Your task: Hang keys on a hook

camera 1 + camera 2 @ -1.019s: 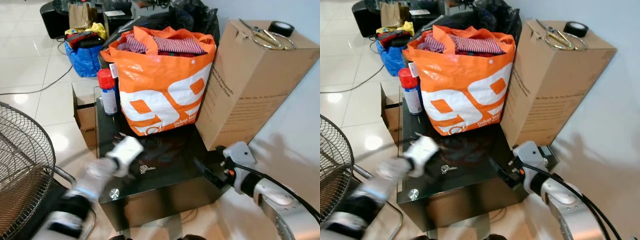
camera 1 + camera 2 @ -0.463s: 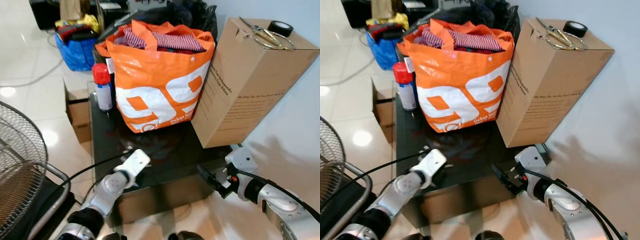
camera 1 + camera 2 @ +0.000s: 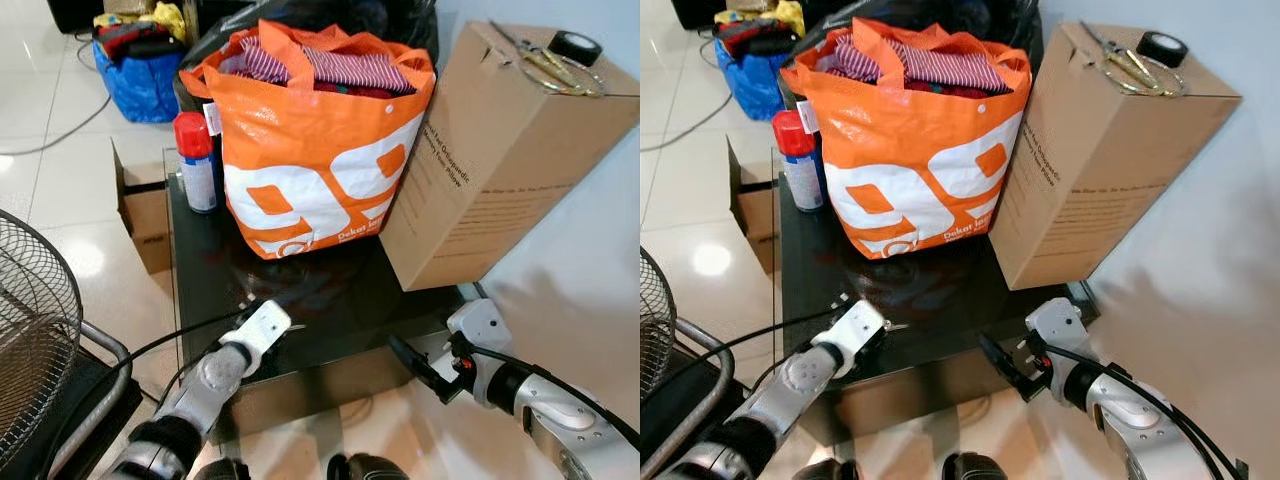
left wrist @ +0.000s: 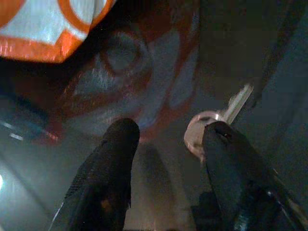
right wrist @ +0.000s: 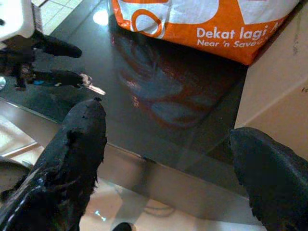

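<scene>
A small silver key (image 4: 208, 129) lies flat on the black glass table (image 3: 340, 300). My left gripper (image 4: 171, 130) is low over the table's front edge and open. The key's round head touches the inner side of one finger (image 4: 226, 154), and its blade points away past that fingertip. The right wrist view shows the same key (image 5: 91, 86) sticking out beside the left gripper (image 5: 72, 62). My right gripper (image 3: 415, 365) hangs open off the table's front right corner, holding nothing.
An orange shopping bag (image 3: 320, 150) full of clothes fills the table's back. A red-capped spray can (image 3: 195, 160) stands at its left, and a tall cardboard box (image 3: 490, 150) with scissors and tape on top at its right. A wire fan (image 3: 30, 330) stands at the left.
The camera has shifted. My left gripper has come forward and down onto the spot where the key lay beside it. The right arm has hardly moved.
</scene>
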Controlling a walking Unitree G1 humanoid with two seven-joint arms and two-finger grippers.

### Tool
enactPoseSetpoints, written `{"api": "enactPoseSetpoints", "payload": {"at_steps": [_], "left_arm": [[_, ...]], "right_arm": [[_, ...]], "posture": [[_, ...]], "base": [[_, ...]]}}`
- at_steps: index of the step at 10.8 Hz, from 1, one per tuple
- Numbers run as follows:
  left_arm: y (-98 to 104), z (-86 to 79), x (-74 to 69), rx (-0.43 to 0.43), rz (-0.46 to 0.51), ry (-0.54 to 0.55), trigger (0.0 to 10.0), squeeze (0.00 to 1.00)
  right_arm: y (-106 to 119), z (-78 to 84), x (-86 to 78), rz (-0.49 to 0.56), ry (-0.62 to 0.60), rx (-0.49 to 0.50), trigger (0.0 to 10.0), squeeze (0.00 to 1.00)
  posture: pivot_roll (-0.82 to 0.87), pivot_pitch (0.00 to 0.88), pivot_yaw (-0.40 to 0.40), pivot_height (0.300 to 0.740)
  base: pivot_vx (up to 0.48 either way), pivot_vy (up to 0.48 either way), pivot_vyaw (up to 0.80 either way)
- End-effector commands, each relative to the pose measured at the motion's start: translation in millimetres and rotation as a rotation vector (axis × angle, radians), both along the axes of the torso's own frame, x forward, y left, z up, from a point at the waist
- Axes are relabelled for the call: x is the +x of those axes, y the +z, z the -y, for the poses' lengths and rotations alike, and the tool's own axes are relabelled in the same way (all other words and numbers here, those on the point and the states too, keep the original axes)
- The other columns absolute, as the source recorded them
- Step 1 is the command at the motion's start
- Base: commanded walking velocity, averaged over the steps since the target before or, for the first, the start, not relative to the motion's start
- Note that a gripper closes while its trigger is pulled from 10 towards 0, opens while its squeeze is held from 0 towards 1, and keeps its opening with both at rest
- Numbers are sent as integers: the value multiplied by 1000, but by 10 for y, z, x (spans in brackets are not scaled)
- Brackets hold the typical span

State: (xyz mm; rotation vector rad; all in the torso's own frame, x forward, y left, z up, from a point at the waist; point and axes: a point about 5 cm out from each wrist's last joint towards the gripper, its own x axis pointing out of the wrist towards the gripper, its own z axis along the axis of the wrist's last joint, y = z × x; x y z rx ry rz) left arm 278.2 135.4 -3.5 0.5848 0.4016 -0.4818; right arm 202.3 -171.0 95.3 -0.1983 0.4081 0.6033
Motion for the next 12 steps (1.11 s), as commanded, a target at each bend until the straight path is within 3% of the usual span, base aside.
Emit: {"api": "enactPoseSetpoints", "payload": {"at_steps": [1,4,7,9,12], "left_arm": [[1,77,5,3,7,-30,10000,24],[61,153,61,4,60,-75,10000,0],[136,251,87,-99,108,-72,10000,0],[40,248,51,-85,24,-60,10000,0],[-31,170,35,-45,-29,-30,10000,0]], "right_arm": [[4,43,-22,-8,-17,-9,10000,0],[10,37,-27,-6,-24,-3,10000,0],[28,50,-6,3,-32,0,10000,0],[29,56,-9,4,-31,-2,10000,0],[31,51,-21,2,-27,-2,10000,0]], "posture": [[-254,140,-121,740],[-257,133,-110,740],[-260,128,-110,740],[-263,125,-111,740],[-270,125,-112,740]], "base": [[0,0,0],[0,0,0],[0,0,0],[0,0,0],[0,0,0]]}}
